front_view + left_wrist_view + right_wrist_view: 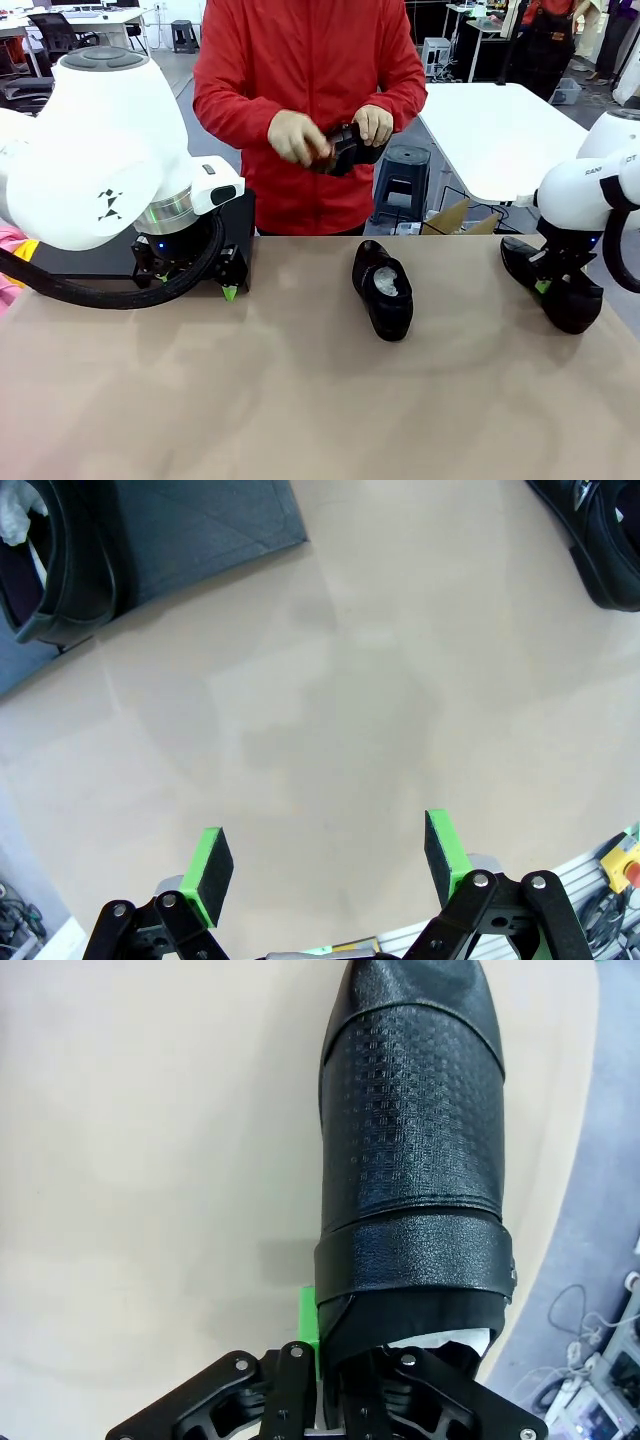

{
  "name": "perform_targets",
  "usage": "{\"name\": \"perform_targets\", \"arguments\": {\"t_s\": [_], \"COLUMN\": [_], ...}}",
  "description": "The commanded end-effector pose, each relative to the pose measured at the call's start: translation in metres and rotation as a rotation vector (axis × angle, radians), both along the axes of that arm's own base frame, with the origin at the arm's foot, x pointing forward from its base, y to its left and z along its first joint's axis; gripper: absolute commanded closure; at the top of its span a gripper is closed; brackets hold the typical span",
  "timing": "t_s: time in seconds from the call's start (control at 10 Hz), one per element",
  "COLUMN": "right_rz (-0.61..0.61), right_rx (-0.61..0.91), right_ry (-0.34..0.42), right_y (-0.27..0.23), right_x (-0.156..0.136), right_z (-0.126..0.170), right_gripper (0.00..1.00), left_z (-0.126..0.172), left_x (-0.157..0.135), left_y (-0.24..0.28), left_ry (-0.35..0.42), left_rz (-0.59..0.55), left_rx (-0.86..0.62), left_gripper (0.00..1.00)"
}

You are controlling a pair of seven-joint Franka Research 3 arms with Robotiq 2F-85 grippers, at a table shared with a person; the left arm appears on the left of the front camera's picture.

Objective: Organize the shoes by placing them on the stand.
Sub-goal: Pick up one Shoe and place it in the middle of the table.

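Observation:
One glossy black shoe with white paper inside lies mid-table. At the right edge a second shoe rests on the table, and my right gripper is shut on the wall of its opening. In the right wrist view that shoe stretches away from my right gripper, one green pad pressed against its outside. My left gripper hangs open over bare table beside the black stand. In the left wrist view a shoe sits on the stand. The person holds another shoe.
The person in a red top stands at the far side, both hands on the held shoe. In the left wrist view my left gripper has its green pads wide apart, and the middle shoe shows at the top right. A blue stool stands behind the table.

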State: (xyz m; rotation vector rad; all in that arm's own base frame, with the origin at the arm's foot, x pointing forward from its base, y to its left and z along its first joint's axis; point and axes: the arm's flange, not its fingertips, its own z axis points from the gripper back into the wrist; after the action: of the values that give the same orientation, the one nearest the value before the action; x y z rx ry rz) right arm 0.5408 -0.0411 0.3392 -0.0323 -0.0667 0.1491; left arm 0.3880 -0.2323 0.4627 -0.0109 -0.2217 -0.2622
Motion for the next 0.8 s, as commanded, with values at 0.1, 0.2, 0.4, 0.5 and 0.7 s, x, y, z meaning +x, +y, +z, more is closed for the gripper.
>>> {"name": "perform_targets", "arguments": {"t_s": [0.1,0.2,0.4,0.5,0.7], "right_rz": [-0.039,-0.087,-0.203,-0.291,-0.308], "right_rx": [0.001,0.019,0.073,0.051,0.045], "right_ry": [-0.014,-0.031,-0.080,-0.089,-0.098], "right_y": [-0.006,-0.005,0.010,0.023,0.050], "right_x": [-0.013,-0.024,-0.070,-0.105,-0.163], "right_z": [0.022,0.036,0.086,0.106,0.118], "right_gripper": [1.00,1.00,1.00,1.00,1.00], "left_z": [-0.002,-0.002,-0.002,-0.002,-0.002], "left_x": [-0.001,-0.001,-0.001,-0.001,-0.001], "left_y": [0.001,0.001,0.001,0.001,0.001], "left_ry": [-0.015,-0.015,-0.015,-0.015,-0.015], "left_rz": [0.014,0.014,0.014,0.014,0.014], "left_rx": [0.001,0.001,0.001,0.001,0.001], "left_gripper": [0.01,0.01,0.01,0.01,0.01]}}
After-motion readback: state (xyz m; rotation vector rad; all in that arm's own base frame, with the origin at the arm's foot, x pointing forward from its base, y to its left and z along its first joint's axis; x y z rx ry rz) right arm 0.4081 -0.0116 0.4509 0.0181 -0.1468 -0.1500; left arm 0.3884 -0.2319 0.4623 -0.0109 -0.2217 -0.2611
